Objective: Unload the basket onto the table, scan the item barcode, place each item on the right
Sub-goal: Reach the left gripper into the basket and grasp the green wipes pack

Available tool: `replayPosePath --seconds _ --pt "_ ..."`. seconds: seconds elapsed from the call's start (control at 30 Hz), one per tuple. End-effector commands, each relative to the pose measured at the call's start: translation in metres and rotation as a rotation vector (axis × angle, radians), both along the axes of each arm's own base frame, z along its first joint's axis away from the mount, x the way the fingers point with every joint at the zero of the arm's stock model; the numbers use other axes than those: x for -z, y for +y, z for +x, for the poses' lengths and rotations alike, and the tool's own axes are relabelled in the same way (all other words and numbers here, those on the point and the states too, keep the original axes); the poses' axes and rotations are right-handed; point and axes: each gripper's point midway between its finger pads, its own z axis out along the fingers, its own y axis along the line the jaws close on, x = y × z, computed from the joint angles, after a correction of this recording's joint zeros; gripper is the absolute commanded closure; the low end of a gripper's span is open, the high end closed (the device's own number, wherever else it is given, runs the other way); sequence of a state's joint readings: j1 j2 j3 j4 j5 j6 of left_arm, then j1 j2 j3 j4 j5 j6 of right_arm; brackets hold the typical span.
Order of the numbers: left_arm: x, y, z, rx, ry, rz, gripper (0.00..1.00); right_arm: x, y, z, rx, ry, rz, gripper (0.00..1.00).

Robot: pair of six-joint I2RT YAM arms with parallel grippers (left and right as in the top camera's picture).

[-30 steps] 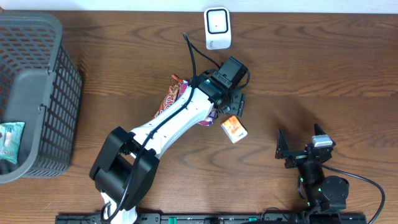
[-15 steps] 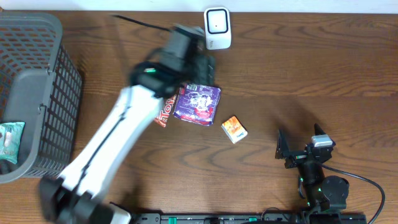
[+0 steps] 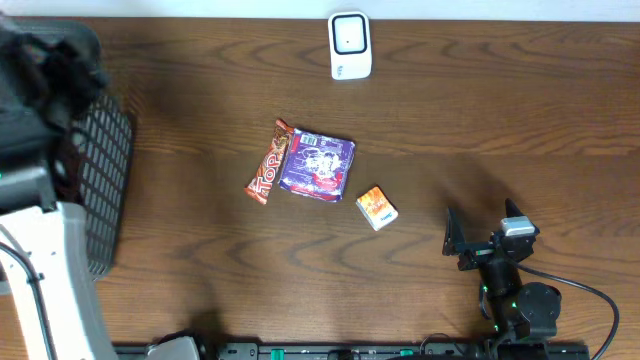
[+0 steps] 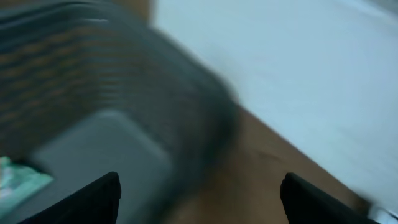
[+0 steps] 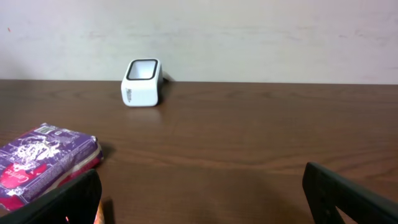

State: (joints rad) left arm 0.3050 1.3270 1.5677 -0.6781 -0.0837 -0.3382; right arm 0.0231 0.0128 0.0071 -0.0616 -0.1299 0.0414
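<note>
The white barcode scanner (image 3: pixel 350 45) stands at the table's back edge, and the right wrist view shows it too (image 5: pixel 142 82). Mid-table lie a purple snack packet (image 3: pixel 318 165), a red "Top" bar (image 3: pixel 267 175) and a small orange box (image 3: pixel 377 207). My left gripper (image 3: pixel 50 60) is a dark blur at the far left above the basket; in its wrist view its jaws (image 4: pixel 199 186) are open with nothing between them. My right gripper (image 3: pixel 482 225) rests open near the front right, facing the scanner, with the purple packet (image 5: pixel 43 162) to its left.
The grey mesh basket (image 3: pixel 105 150) stands at the left edge, partly covered by my left arm. The left wrist view, blurred by motion, shows the basket's wall (image 4: pixel 124 74) and a teal packet (image 4: pixel 18 177) on its floor.
My left arm has swung from the items at mid-table to the far left above the basket, its jaws a little wider. The purple packet now lies uncovered. The right arm has not moved.
</note>
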Motion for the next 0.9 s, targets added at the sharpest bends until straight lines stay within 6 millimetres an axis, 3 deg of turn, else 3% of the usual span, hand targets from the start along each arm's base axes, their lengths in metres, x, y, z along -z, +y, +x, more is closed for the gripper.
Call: replayPosePath --seconds 0.0,0.23,0.47,0.77,0.87 --pt "0.019 0.053 -0.010 -0.142 0.061 0.009 0.18 0.001 0.000 0.000 0.003 0.005 0.010 0.01" --pt "0.069 0.111 -0.023 -0.283 0.193 -0.045 0.11 0.001 0.000 0.000 0.003 0.005 0.009 0.01" --pt "0.116 0.170 -0.074 -0.524 0.415 -0.016 0.10 0.001 0.000 0.000 0.003 0.005 0.010 0.01" --pt "0.162 0.192 -0.081 -0.449 0.610 0.015 0.15 0.001 0.000 0.000 0.002 0.005 0.009 0.01" --pt "0.173 0.197 -0.092 -0.488 0.686 0.031 0.15 0.001 0.000 0.000 0.003 0.005 0.009 0.01"
